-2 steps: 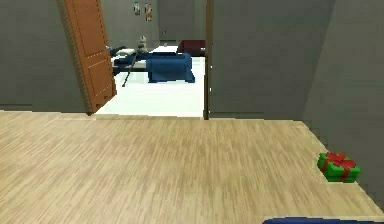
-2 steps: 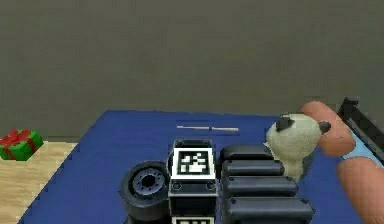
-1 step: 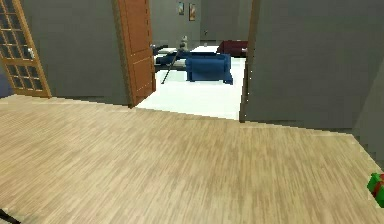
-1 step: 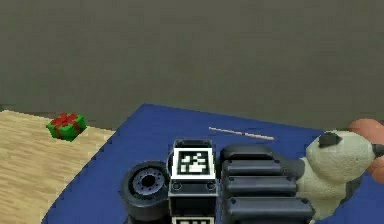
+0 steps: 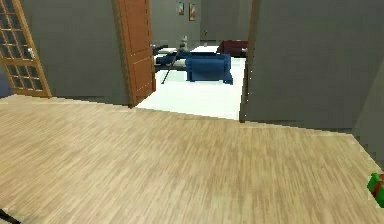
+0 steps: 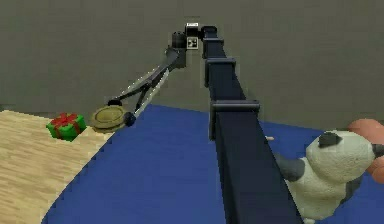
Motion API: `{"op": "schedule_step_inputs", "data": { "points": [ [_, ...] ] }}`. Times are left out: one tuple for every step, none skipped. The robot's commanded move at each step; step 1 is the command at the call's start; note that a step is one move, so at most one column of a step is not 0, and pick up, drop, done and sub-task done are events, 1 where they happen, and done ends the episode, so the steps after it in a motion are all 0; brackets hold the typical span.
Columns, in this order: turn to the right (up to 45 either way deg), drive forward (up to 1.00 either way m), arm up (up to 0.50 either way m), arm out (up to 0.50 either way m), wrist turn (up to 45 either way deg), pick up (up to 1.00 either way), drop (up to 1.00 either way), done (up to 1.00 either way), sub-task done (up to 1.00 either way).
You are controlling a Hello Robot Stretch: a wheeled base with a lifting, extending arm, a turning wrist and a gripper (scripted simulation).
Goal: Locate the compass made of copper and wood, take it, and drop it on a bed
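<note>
Spotted a flat, round, copper-coloured disc, taken for the compass (image 6: 106, 118), right at the far end of the gripper (image 6: 124, 108), seen against the seam between wooden floor (image 6: 30, 165) and a blue surface (image 6: 150, 175). Could not tell whether held or merely lying there behind the fingers (image 6: 142, 86). Could not make out those fingers as apart or together either.

Judged it small, stiff and fairly light, though dense for its size, given the metal. Reckoned the copper rim smooth and slippery, the wooden part kinder to a grip, any glass face and needle fragile. Thought it best taken across the rim at opposite edges, kept flat, never pressed on the face, and let go low over something soft.

Noted a green gift box (image 6: 66, 126) with a red ribbon just beside the disc, on the floor. Traced the dark arm (image 6: 235, 130) across the blue surface, with a white-and-dark stuffed toy (image 6: 335, 172) lying near it. Guessed that surface a bed, going by the toy, though without certainty. Saw ahead, past an open wooden door (image 5: 135, 45), a blue armchair (image 5: 208, 68) in the next room.
</note>
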Motion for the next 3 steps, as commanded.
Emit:
{"op": "schedule_step_inputs", "data": {
  "points": [
    [0.0, 0.00, 0.00, 0.00, 45.0, 0.00, 0.00, 0.00, 0.00],
    [0.0, 0.00, 0.00, 0.00, 45.0, 0.00, 0.00, 0.00, 0.00],
    [0.0, 0.00, 0.00, 0.00, 45.0, 0.00, 0.00, 0.00, 0.00]
  ]
}}
